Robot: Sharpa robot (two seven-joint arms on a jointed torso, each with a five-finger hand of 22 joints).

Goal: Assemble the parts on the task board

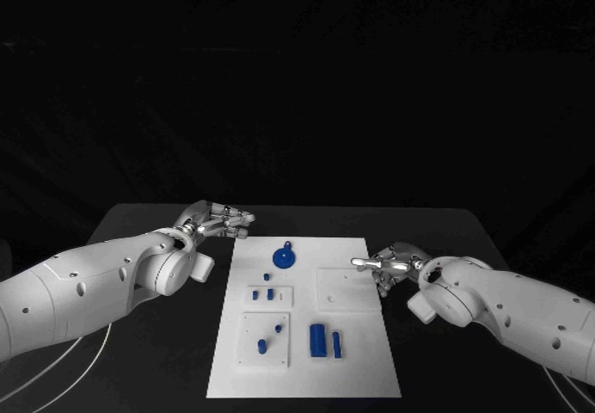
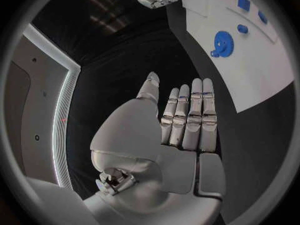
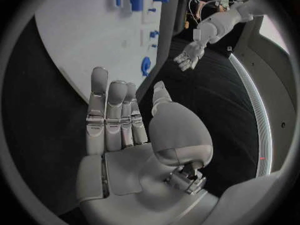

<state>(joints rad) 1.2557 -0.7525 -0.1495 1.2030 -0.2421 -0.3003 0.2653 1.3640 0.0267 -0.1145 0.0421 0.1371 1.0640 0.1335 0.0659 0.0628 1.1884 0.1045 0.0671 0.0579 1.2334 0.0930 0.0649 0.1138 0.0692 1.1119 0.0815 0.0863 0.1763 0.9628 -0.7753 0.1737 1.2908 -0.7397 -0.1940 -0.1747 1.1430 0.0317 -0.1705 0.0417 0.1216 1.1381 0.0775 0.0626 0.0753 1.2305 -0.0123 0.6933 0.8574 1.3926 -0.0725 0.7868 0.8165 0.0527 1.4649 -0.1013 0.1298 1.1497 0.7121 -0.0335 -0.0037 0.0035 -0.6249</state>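
Note:
The white task board [image 1: 359, 361] lies in the middle of the black table. On it I see a blue gear [image 1: 285, 255] near the far end, small blue pegs [image 1: 263, 294] on a raised square, two blue pieces [image 1: 263, 346] on a nearer square, and two blue cylinders [image 1: 326, 340]. My left hand [image 1: 218, 220] hovers off the board's far left corner, fingers straight, holding nothing [image 2: 187, 117]. My right hand [image 1: 387, 263] is at the board's right edge, fingers extended and empty [image 3: 115, 115]. The gear [image 2: 220, 42] and board [image 3: 87, 35] also show in the wrist views.
A bare raised white square [image 1: 346, 288] sits on the board's right half. Black table [image 1: 162, 353] surrounds the board on both sides. White cables [image 1: 50, 370] trail beside my left arm.

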